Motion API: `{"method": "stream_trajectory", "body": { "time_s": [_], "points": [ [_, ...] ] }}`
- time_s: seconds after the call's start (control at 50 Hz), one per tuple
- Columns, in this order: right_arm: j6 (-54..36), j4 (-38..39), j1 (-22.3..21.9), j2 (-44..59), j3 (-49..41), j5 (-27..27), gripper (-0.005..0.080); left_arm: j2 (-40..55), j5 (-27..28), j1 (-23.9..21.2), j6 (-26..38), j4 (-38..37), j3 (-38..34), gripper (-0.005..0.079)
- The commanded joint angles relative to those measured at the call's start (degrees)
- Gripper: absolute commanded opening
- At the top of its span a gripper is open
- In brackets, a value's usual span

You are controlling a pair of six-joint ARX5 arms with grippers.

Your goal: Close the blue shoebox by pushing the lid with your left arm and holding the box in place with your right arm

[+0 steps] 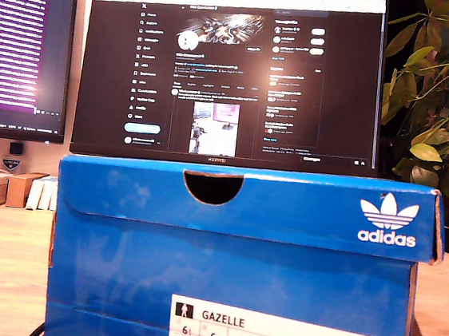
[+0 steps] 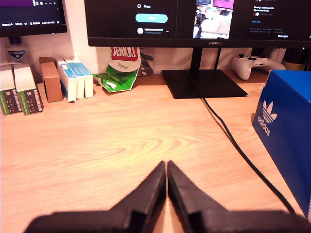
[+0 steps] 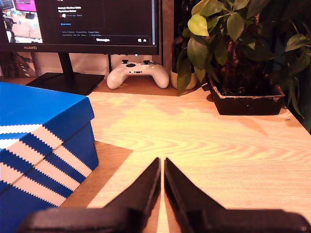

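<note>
The blue shoebox (image 1: 229, 281) fills the front of the exterior view, its lid (image 1: 245, 202) lying down flat over the box. No arm shows in that view. In the first wrist view my first gripper (image 2: 166, 165) is shut with nothing in it, low over the wooden desk, and the box (image 2: 286, 131) stands apart off to one side. My second gripper (image 3: 162, 161) is likewise shut and empty over the desk, with the striped side of the box (image 3: 43, 145) beside it, not touching.
A monitor (image 1: 234, 73) stands behind the box, its stand (image 2: 204, 82) and a black cable (image 2: 243, 150) on the desk. Small boxes (image 2: 73, 80), a green packet (image 2: 119, 73), a white game controller (image 3: 138, 73) and a potted plant (image 3: 243, 63) line the back.
</note>
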Motion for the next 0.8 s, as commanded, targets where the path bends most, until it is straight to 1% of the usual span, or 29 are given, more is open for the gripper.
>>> {"method": "stream_trajectory", "body": {
  "time_s": [0.0, 0.16, 0.28, 0.78],
  "points": [
    [0.42, 0.55, -0.76, -0.37, -1.03, 0.0, 0.0, -0.46, 0.17, 0.37, -0.13, -1.22, -1.77, -0.0019],
    [0.42, 0.57, -2.71, -0.37, -1.03, 0.09, 0.0, -0.46, 0.28, 3.67, -0.13, -1.22, -1.77, -0.0019],
    [0.42, 0.59, -2.78, -0.37, -1.03, 0.15, 0.0, -0.46, 0.26, 5.42, -0.13, -1.2, -1.77, -0.0019],
    [0.42, 0.61, -2.78, -0.37, -1.03, 0.17, 0.0, -0.46, 0.28, 5.64, -0.13, -1.22, -1.77, -0.0019]
  ]
}}
